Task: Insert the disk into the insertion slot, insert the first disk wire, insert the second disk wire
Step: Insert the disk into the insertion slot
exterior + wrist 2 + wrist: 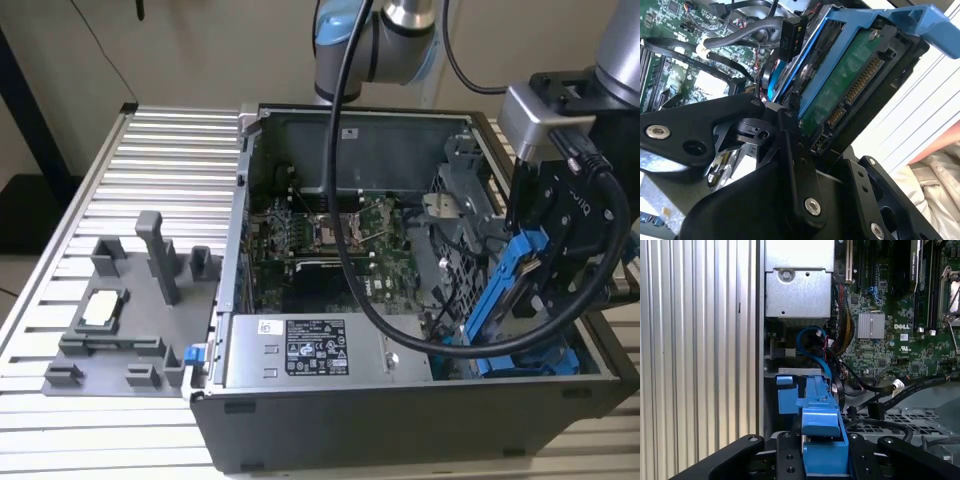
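Note:
In the exterior view my gripper [552, 268] is shut on the disk [512, 292]. The disk is clipped in its blue carrier and tilted steeply on edge over the case's near right corner. Its lower end dips toward the insertion slot [535, 362], whose blue rails lie just below. The second wrist view shows the disk's green circuit-board side [852, 82] clamped between the black fingers [792, 150]. In the first wrist view the carrier's blue edge [821, 407] rises from the gripper [822, 452] beside the slot's blue rail [787, 396]. Loose black wires with connectors [875, 411] lie next to it.
The open computer case [240, 250] holds a green motherboard [340, 235], a grey box with a white sticker [310, 350] and a perforated metal cage [462, 205]. A blue cable [807, 342] loops near the slot. A grey fixture [130, 320] sits on the ribbed table at the exterior view's left.

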`<state>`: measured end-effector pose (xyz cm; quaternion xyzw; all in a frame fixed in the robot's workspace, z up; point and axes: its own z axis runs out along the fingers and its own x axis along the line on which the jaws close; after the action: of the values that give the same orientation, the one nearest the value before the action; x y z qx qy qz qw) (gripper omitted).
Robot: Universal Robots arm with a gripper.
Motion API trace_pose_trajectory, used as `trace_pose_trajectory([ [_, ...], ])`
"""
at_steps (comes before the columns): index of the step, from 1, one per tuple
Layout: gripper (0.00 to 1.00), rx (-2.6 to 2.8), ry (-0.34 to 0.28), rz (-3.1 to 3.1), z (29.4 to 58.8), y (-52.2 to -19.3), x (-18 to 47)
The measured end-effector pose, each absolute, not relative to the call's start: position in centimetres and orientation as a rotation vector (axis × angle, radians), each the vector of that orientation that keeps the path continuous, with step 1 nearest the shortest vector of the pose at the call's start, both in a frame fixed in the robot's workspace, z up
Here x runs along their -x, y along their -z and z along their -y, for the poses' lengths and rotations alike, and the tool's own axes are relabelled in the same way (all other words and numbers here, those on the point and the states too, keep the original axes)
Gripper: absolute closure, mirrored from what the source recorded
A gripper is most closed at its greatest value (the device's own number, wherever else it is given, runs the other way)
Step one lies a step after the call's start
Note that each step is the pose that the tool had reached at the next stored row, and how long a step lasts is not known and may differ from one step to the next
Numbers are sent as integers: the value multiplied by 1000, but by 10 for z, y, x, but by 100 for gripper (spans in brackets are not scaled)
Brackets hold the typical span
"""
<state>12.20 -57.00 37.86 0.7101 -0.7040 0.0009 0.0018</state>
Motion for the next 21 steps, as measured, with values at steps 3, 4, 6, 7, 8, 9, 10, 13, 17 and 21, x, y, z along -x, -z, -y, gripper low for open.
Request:
trace_pose_trajectory([
  [3,66,-2228,-3,2209,570,-379,-122],
  [4,59,-2228,-3,2209,570,-379,-122],
  [6,59,-2228,-3,2209,570,-379,-122],
  [7,59,-2228,-4,2209,570,-380,-122],
  [8,59,-2228,-5,2209,570,-381,-122],
  [9,59,-2227,-5,2208,570,-382,-122],
  [10,59,-2227,-6,2208,570,-384,-122],
  [13,59,-2225,-10,2206,569,-394,-122],
  [17,59,-2227,-12,2208,569,-400,-121],
  [21,59,-2263,-61,2243,569,-400,-119],
])
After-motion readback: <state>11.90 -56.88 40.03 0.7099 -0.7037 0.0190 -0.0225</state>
